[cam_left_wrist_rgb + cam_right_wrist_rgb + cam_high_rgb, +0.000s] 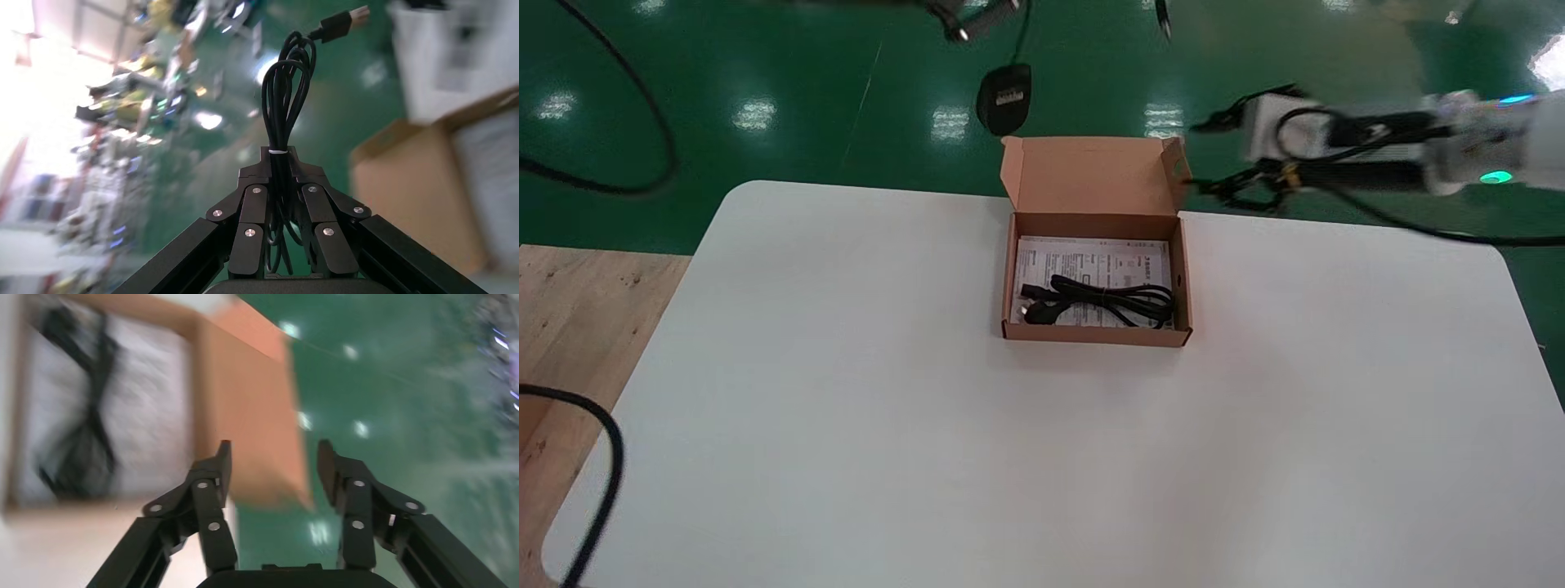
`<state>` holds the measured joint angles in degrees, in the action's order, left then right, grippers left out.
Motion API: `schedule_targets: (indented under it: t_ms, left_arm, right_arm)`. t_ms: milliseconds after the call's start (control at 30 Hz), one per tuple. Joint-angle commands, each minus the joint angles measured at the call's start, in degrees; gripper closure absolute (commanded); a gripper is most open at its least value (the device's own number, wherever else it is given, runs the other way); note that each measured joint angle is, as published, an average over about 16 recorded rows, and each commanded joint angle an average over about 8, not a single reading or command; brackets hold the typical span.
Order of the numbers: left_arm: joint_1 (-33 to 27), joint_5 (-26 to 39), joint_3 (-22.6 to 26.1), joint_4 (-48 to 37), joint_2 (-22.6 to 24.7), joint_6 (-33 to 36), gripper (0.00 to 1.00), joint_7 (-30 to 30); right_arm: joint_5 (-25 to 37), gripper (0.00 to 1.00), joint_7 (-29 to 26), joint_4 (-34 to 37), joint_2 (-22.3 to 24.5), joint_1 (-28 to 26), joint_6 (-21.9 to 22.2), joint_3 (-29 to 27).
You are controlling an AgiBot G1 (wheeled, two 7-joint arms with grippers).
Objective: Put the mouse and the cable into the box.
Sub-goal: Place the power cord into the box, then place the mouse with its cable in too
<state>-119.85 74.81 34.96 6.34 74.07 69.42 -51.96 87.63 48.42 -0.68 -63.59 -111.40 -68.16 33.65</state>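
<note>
**Cable in box; mouse outside it, beyond the table's far edge**

Head view. White table [846,408]. The box [1095,335] sits midway along the table's far edge with its lid flap upright at the far side. A printed leaflet [1091,261] lies flat on the box floor, and the black cable [1103,298] is coiled loosely on top of it. The mouse [1004,100] is outside the box, seen against the green floor [764,82] past the far table edge and just left of the lid. A thin cord runs from it to the top edge of the view. Cannot tell whether it hangs or lies on the floor. The right gripper [1209,157] comes in from the right, just beside the lid's right edge and off the table, with its fingers spread.

Left wrist view. The left gripper [280,160] is clamped on a black cord bundle [283,92] tied with a thin white band. The loops stick out past the fingertips and end in a USB plug [343,23]. The box shows as a brown blur to one side.

Right wrist view. The right gripper [274,462] has its jaws partly open with nothing between them. Beyond the fingertips are the brown lid and the cable on the leaflet inside the box.
</note>
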Motion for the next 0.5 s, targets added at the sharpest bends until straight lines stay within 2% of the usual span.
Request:
schedule_targets:
  t_ms: [33,267,500]
  left_arm:
    - [2.1,-0.5,-0.3,-1.6,2.4,-0.2,1.00,-0.8]
    - [12.8,-3.7,0.9,6.0,4.9,-9.8,1.00,0.5]
    - [20.7,-8.1,8.5,16.6,4.9,-17.4,1.00,7.3]
  right_arm:
    - [-0.8,0.00,-0.4,0.1,3.4,-2.3,-0.7,-0.6]
    - [2.6,0.00,-1.1,0.7,12.8,-7.4,-1.0,1.8]
    - [5.8,0.00,-1.9,1.6,18.8,-9.5,1.6,4.0]
